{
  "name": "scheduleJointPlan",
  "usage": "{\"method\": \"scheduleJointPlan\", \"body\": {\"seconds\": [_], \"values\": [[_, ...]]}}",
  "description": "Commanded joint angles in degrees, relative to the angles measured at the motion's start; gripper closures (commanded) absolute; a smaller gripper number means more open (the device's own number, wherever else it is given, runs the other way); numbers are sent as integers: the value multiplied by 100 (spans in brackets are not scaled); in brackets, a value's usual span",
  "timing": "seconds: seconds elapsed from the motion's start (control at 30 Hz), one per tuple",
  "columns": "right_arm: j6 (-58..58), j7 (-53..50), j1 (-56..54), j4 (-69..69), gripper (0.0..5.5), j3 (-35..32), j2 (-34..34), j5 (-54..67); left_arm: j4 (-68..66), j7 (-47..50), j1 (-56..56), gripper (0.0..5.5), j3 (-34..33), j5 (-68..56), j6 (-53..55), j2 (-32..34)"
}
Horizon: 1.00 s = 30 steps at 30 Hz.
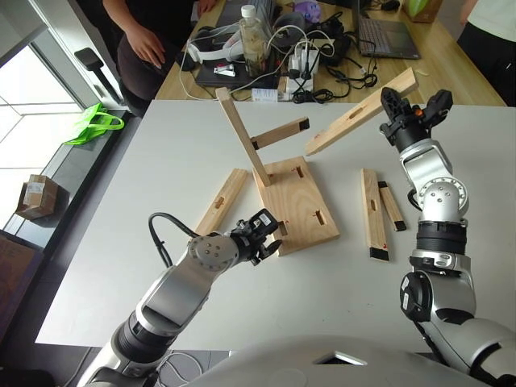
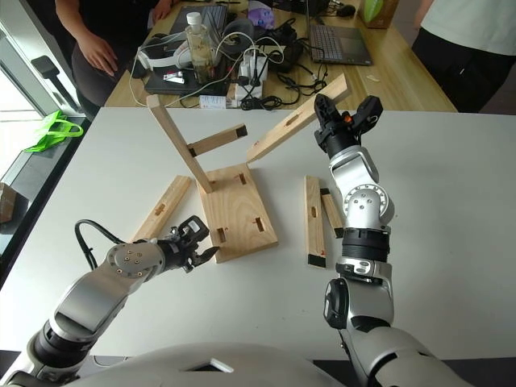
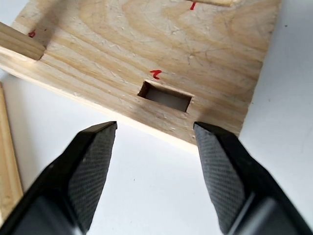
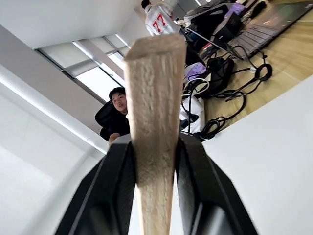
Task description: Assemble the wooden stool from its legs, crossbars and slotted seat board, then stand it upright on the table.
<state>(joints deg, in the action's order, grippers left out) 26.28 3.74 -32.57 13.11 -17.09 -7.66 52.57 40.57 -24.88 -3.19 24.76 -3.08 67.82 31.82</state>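
Note:
The slotted seat board (image 1: 300,211) lies flat mid-table. One leg (image 1: 242,133) stands tilted in its far-left corner, with a crossbar (image 1: 280,133) sticking out sideways. My left gripper (image 1: 270,230) is open at the board's near-left corner; in the left wrist view its fingers (image 3: 93,166) straddle the edge beside a rectangular slot (image 3: 165,95). My right gripper (image 1: 403,103) is shut on another leg (image 1: 355,117), held slanted in the air behind the board; that leg (image 4: 154,98) fills the gap between its jaws. A loose leg (image 1: 222,200) lies left of the board. A further leg (image 1: 372,211) and a short crossbar (image 1: 393,208) lie to the right.
Behind the white table (image 1: 161,145) stands a wooden desk (image 1: 451,68) crowded with laptops, cables and a bottle (image 1: 252,36). A green bag (image 1: 95,122) sits past the table's left edge. Bare tabletop lies in front of the board.

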Motion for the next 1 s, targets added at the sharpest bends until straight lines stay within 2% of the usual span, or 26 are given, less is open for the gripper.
{"method": "scheduleJointPlan", "body": {"seconds": [0.03, 0.27, 0.43, 0.57, 0.7, 0.9, 1.0], "values": [[259, 175, 34, -16, 450, 113, 66, -157, -101, -51, 201, 261, 81, -67, 147, 341], [208, 391, 379, 464, 450, 390, 0, -1048, -95, -26, 102, 261, 46, -148, 128, 423], [-15, 515, 217, 502, 450, 633, -14, -1612, -123, 18, 99, 261, 96, -154, 80, 472], [-127, 475, -68, 543, 450, 1188, -21, -2322, -171, 65, 122, 261, 181, -138, 23, 528], [69, -85, -472, 759, 450, 1633, 47, -3110, -167, 138, 102, 261, 232, -146, 45, 505], [1134, -1285, -371, 188, 450, 1179, 397, -3053, -56, 390, 141, 261, 136, -186, 181, 242], [1531, -1464, -346, -44, 450, 1213, 520, -3066, -11, 521, 102, 261, 91, -218, 284, 86]]}}
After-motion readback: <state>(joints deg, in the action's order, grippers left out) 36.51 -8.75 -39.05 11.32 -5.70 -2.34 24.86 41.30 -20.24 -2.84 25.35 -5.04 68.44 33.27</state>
